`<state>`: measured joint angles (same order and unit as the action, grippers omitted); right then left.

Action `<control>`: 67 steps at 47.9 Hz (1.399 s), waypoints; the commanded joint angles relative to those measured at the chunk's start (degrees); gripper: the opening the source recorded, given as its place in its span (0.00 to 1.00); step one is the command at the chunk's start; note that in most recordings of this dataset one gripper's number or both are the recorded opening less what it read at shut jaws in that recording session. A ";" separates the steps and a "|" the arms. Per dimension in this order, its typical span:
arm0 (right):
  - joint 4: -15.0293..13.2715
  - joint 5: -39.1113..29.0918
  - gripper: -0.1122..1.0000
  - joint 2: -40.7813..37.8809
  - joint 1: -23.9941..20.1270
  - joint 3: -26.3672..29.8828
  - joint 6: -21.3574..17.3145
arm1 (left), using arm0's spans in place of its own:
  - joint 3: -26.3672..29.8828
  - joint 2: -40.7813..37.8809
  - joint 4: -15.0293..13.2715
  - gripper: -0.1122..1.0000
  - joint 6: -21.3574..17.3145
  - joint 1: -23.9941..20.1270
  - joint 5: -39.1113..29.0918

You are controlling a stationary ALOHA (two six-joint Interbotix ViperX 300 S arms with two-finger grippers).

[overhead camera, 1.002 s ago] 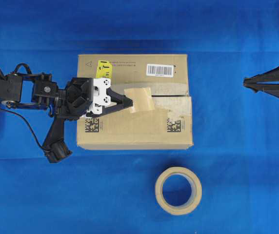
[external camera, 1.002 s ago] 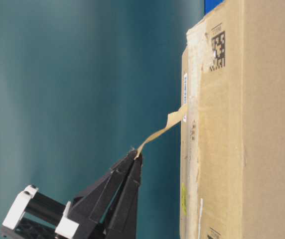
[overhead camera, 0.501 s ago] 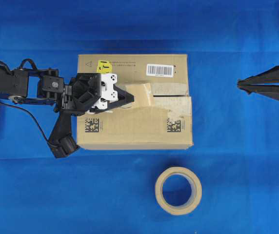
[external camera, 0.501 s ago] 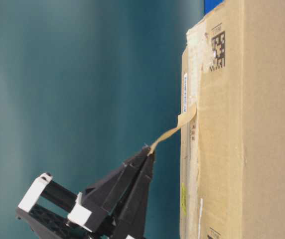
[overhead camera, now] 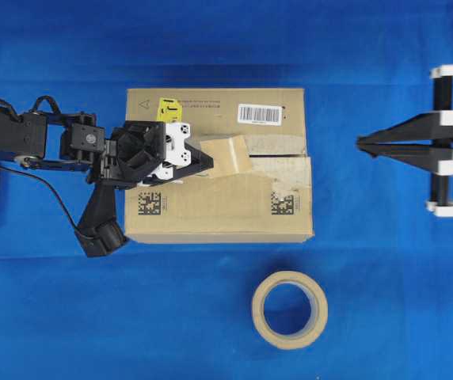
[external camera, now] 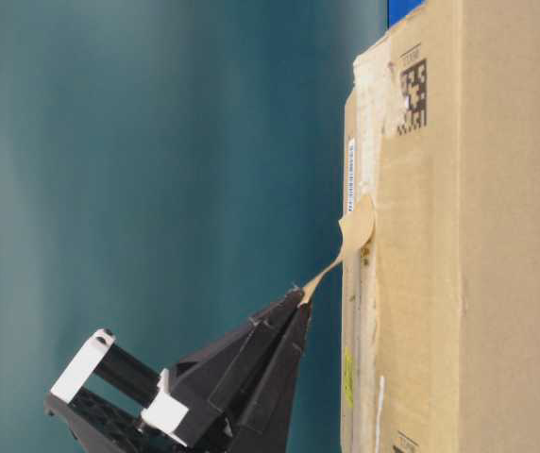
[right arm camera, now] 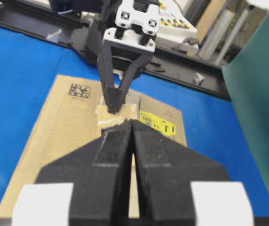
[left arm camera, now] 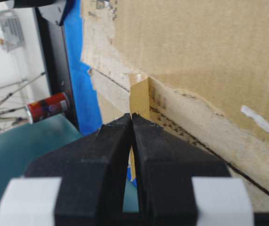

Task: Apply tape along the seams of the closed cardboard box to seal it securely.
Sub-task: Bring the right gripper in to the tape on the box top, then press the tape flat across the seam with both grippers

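Observation:
The brown cardboard box (overhead camera: 218,202) lies mid-table with its yellow sticker (overhead camera: 168,109) and barcode label (overhead camera: 259,114) on top. Its seam (overhead camera: 278,156) shows as a dark line right of the tape. My left gripper (overhead camera: 211,161) hovers over the box's left half, shut on one end of the tan tape (overhead camera: 231,152). The tape (external camera: 353,231) slopes down from the gripper tips (external camera: 303,294) to the box top (external camera: 459,236), where its far end touches. In the left wrist view the tape (left arm camera: 139,96) stands between the closed tips. My right gripper (overhead camera: 361,142) is shut and empty, right of the box.
A beige tape roll (overhead camera: 289,309) lies flat on the blue mat in front of the box. Pale torn old tape strips (overhead camera: 286,186) cling near the seam's right end. The right wrist view shows the left gripper (right arm camera: 113,108) over the box (right arm camera: 64,127).
The left gripper has come lower and a little left, bringing the tape closer to the box top. The right gripper has slid left toward the box.

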<state>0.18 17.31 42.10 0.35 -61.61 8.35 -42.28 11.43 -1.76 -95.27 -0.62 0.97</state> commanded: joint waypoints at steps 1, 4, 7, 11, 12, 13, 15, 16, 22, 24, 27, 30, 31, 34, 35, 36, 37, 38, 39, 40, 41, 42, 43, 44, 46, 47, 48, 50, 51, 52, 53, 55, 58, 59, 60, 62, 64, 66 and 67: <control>1.23 3.08 0.11 -2.81 0.79 2.11 -0.09 | 1.32 0.62 0.09 0.12 0.09 0.09 -0.44; 1.85 4.83 0.11 -5.36 1.32 2.81 -0.09 | 1.23 0.62 0.09 0.12 0.18 0.09 -0.62; 2.55 6.50 0.20 -8.44 1.76 3.96 -0.18 | 1.23 0.62 0.09 0.12 0.09 0.00 -0.62; 3.25 8.00 0.43 -11.95 2.02 5.71 -0.18 | 1.23 0.70 0.09 0.12 0.18 0.00 -0.62; 3.34 8.26 0.48 -12.74 2.02 6.15 -0.18 | 1.14 0.62 0.09 0.12 0.18 0.00 -0.62; 3.43 8.44 0.53 -13.45 2.02 6.68 -0.18 | 1.14 0.70 0.09 0.12 0.18 0.09 -0.62; 3.43 8.61 0.63 -15.03 2.02 7.65 -0.18 | 1.14 0.70 0.09 0.12 0.09 0.00 -0.62; 3.43 8.61 0.65 -16.00 2.11 8.35 -0.18 | 1.14 0.70 0.09 0.12 0.18 0.00 -0.70; 3.43 8.88 0.60 -19.69 2.02 11.07 -0.18 | 1.14 0.70 0.09 0.12 0.18 0.00 -0.62; 3.43 9.05 0.58 -20.74 2.11 11.78 -0.18 | 1.14 0.70 0.09 0.12 0.18 0.00 -0.62; 3.60 9.40 0.58 -22.50 2.02 13.01 -0.18 | 1.14 0.70 0.09 0.12 0.18 0.00 -0.70; 3.60 9.49 0.58 -24.08 2.02 14.15 -0.18 | 1.14 0.62 0.09 0.12 0.18 0.00 -0.62; 3.60 9.40 0.58 -24.70 2.02 14.50 -0.18 | 1.23 0.62 0.09 0.12 0.18 0.09 -0.62; 3.60 9.49 0.57 -26.54 2.11 15.56 -0.35 | 1.14 0.62 0.09 0.12 0.18 0.09 -0.70; 3.60 9.49 0.57 -27.07 2.11 15.73 -0.35 | 1.14 0.62 0.09 0.12 0.18 0.00 -0.70; 3.60 9.49 0.57 -27.69 2.02 16.00 -0.35 | 1.14 0.62 0.09 0.12 0.18 0.00 -0.70; 3.60 9.49 0.57 -28.30 2.11 16.17 -0.35 | 1.14 0.70 0.09 0.12 0.18 0.00 -0.79; 3.60 9.49 0.57 -28.83 2.11 16.35 -0.44 | 1.14 0.62 0.09 0.12 0.18 0.09 -0.88; 3.69 9.49 0.57 -29.36 2.11 16.52 -0.53 | 1.14 0.62 0.00 0.12 0.18 0.00 -0.97; 3.78 9.49 0.57 -29.97 2.02 16.79 -0.62 | 1.14 0.62 0.09 0.12 0.18 0.09 -1.14; 3.87 9.58 0.57 -30.50 2.11 16.88 -0.79 | 1.14 0.62 0.09 0.12 0.18 0.00 -1.32; 3.96 9.58 0.57 -31.11 2.11 17.14 -0.88 | 1.14 0.62 0.09 0.12 0.18 0.00 -1.49; 3.96 9.58 0.57 -31.64 2.11 17.31 -1.05 | 1.23 0.62 0.09 0.12 0.18 0.00 -1.76; 4.04 9.49 0.57 -32.17 2.11 17.49 -1.23 | 1.23 0.62 0.09 0.12 0.26 0.00 -1.93; 3.96 9.58 0.57 -33.22 2.11 17.84 -1.58 | 1.23 0.62 0.09 0.12 0.26 0.09 -2.29; 3.96 9.49 0.57 -33.84 2.11 17.93 -1.67 | 1.14 0.53 0.09 0.12 0.26 0.00 -2.46; 4.04 9.49 0.57 -34.28 2.11 18.11 -1.85 | 1.23 0.62 0.09 0.12 0.26 0.09 -2.55; 4.04 9.49 0.57 -35.24 2.11 18.28 -1.93 | 1.14 0.62 0.09 0.12 0.26 0.09 -2.72; 3.96 9.49 0.57 -35.60 2.11 18.37 -1.93 | 1.14 0.62 0.09 0.12 0.26 0.00 -2.81; 3.96 9.58 0.57 -36.21 2.20 18.54 -2.02 | 1.14 0.62 0.09 0.12 0.26 0.00 -2.81; 3.96 9.49 0.57 -36.56 2.11 18.63 -2.11 | 1.14 0.62 0.09 0.12 0.26 0.09 -2.81; 4.04 9.58 0.57 -37.09 2.11 18.72 -2.20 | 1.14 0.62 0.09 0.12 0.26 0.00 -2.81; 3.96 9.58 0.57 -37.79 2.11 18.72 -2.20 | 1.23 0.53 0.09 0.12 0.35 0.00 -2.81; 3.96 9.49 0.57 -37.97 2.11 18.81 -2.20 | 1.14 0.62 0.09 0.12 0.35 0.00 -2.90; 3.96 9.58 0.57 -38.14 2.11 18.81 -2.29 | 1.14 0.62 0.09 0.12 0.35 0.00 -2.81; 4.04 9.49 0.57 -38.50 2.11 18.81 -2.29 | 1.14 0.62 0.09 0.12 0.44 0.09 -2.90; 4.04 9.58 0.57 -38.76 2.11 18.81 -2.29 | 1.14 0.62 0.09 0.12 0.53 0.00 -2.90; 4.04 9.49 0.56 -39.02 2.11 18.81 -2.29 | 1.14 0.53 0.09 0.12 0.53 0.00 -3.08; 4.04 9.49 0.56 -39.20 2.11 18.81 -2.29 | 1.14 0.62 0.09 0.12 0.62 0.00 -3.08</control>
<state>4.04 26.19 2.72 2.37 -44.12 6.24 -42.28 11.43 -1.76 -94.83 -0.53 -2.20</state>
